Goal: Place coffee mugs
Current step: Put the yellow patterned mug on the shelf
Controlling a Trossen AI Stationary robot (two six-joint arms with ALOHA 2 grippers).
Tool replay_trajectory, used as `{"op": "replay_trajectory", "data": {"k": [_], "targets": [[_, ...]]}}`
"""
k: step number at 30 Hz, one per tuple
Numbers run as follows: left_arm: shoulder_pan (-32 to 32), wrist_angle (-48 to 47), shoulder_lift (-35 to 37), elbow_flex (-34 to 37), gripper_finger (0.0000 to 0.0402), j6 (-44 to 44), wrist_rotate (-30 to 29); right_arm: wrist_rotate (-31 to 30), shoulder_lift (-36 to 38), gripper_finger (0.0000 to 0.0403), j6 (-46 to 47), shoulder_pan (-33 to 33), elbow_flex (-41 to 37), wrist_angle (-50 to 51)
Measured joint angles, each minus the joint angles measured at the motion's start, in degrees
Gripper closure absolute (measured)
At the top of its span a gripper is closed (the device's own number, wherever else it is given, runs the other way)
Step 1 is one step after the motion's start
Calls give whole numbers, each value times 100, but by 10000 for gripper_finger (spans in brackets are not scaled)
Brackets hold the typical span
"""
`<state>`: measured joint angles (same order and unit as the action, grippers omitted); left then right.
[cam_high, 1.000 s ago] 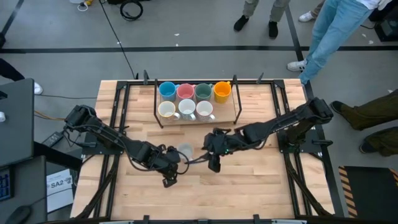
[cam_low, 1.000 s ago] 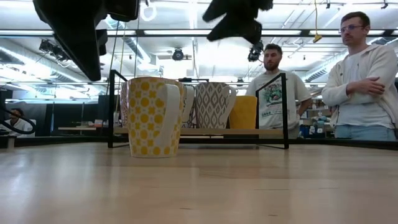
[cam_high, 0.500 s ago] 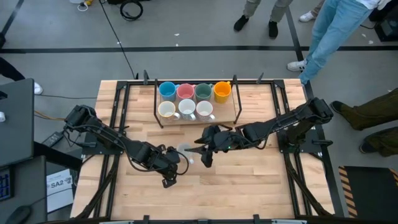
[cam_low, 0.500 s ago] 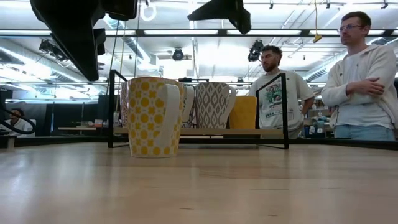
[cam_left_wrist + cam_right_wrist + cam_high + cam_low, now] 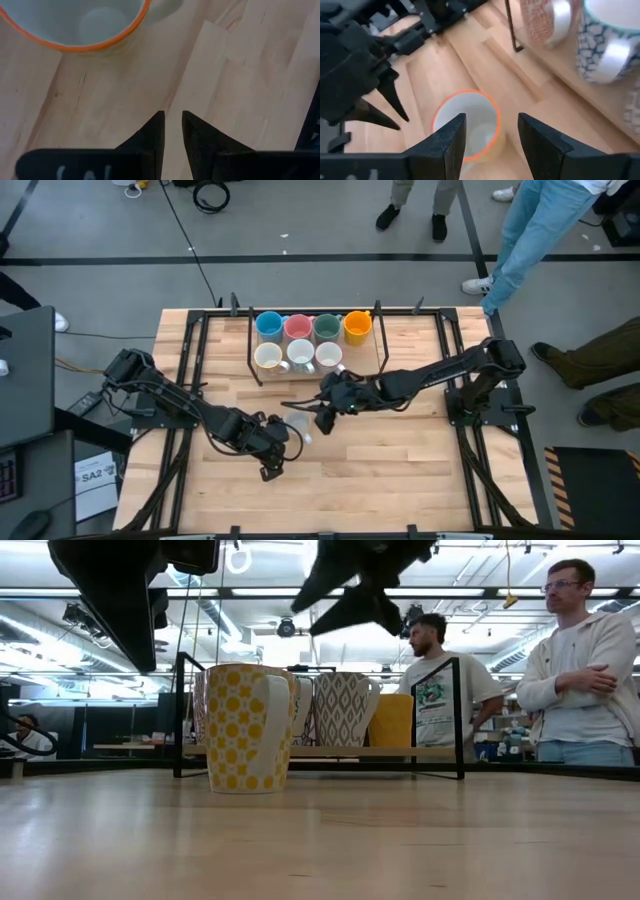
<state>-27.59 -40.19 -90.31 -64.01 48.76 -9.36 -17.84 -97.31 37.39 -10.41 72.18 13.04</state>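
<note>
A pale mug with an orange rim and yellow dots (image 5: 297, 423) (image 5: 247, 728) (image 5: 467, 125) (image 5: 75, 25) stands upright on its base on the wooden table. My right gripper (image 5: 318, 420) (image 5: 491, 120) (image 5: 352, 595) hovers part open, higher than the mug and off to its far-right side, touching nothing. My left gripper (image 5: 268, 470) (image 5: 171, 116) waits near the mug's near-left side, its fingers almost together. Seven more mugs sit in the rack: blue (image 5: 268, 323), pink (image 5: 298, 327), dark green (image 5: 327, 328), orange (image 5: 358, 327) and three white (image 5: 301, 356).
The black-framed rack (image 5: 381, 358) (image 5: 455, 720) stands at the table's far middle, close behind the right arm. Bare wood lies toward the near edge (image 5: 380, 480). Two people (image 5: 585, 660) stand beyond the far edge, and legs (image 5: 530, 240) show by the far-right corner.
My right gripper has moved toward the table's left and far edge, from the lone mug's right to its far-right side, and has tipped as it went. The mug and my left arm have stayed where they were.
</note>
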Motion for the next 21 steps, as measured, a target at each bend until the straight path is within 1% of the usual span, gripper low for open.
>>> {"op": "replay_trajectory", "data": {"k": [3, 7, 8, 10, 12, 16, 21], "targets": [[-25, -57, 3, 4, 329, 2, 2, 128, -156, 218, -12, 40, 162, 129], [-28, -113, 1, 4, 329, 5, 15, 172, -409, 218, -353, 53, 629, 389], [-44, -112, 3, 4, 329, 3, 19, 185, -481, 218, -473, 55, 798, 636], [-82, -199, 0, 4, 329, 5, 19, 209, -653, 218, -747, 75, 1218, 789], [-132, -185, 2, 4, 329, 5, 20, 190, -823, 218, -1034, 98, 1620, 1272], [-269, -188, -2, 2, 329, 5, 24, 275, -1336, 218, -1623, 170, 2400, 1900], [-493, -221, -2, 2, 329, 10, 21, 736, -1967, 218, -2058, 225, 3081, 2330]]}}
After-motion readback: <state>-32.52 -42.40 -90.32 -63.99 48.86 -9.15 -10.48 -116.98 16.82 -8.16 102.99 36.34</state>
